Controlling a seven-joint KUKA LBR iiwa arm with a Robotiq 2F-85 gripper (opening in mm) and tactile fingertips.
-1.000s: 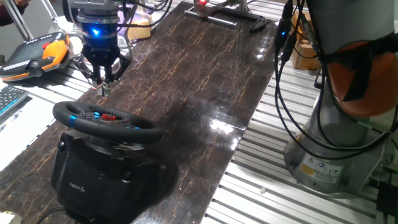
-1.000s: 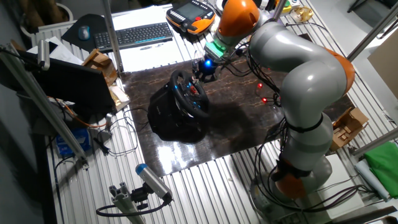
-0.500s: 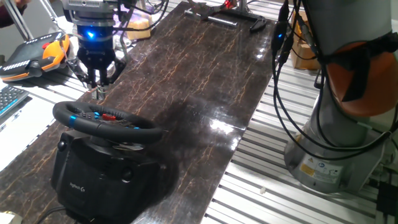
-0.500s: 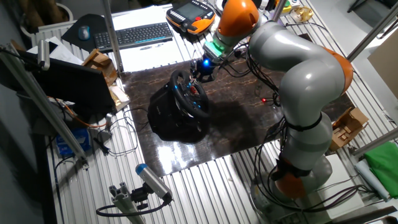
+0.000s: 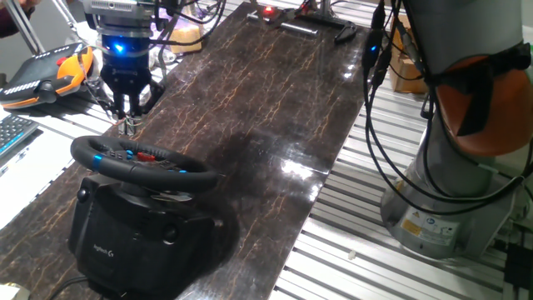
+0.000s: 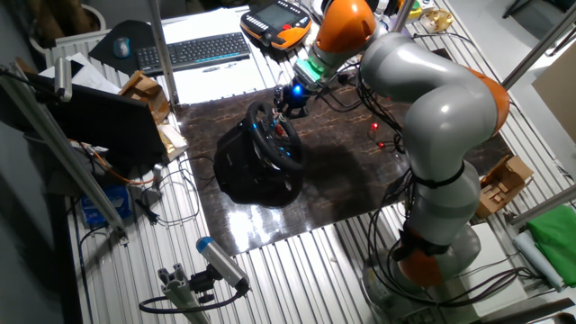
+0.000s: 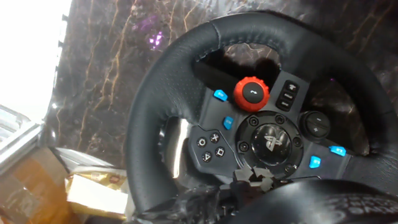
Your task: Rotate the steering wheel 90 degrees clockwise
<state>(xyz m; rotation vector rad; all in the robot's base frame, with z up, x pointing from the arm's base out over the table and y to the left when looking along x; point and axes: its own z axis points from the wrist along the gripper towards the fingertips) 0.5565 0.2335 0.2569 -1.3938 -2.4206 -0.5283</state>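
The gripper (image 5: 127, 125) hangs fingers-down just above the far arc of the steering wheel (image 5: 141, 160), holding nothing; its fingertips look drawn close together, with only a narrow gap between them. The wheel sits tilted on a bulky black base (image 5: 137, 242) at the near left corner of the dark marbled tabletop (image 5: 275, 92). In the hand view the hub's red dial (image 7: 251, 92) and blue buttons face the camera. The rim looks stiff, padded and grippy, likely turning against some resistance while the heavy base stays put. Pinching across the rim near its top seems the soundest hold. An orange-and-black handheld controller (image 5: 52, 73) lies off the tabletop's left edge.
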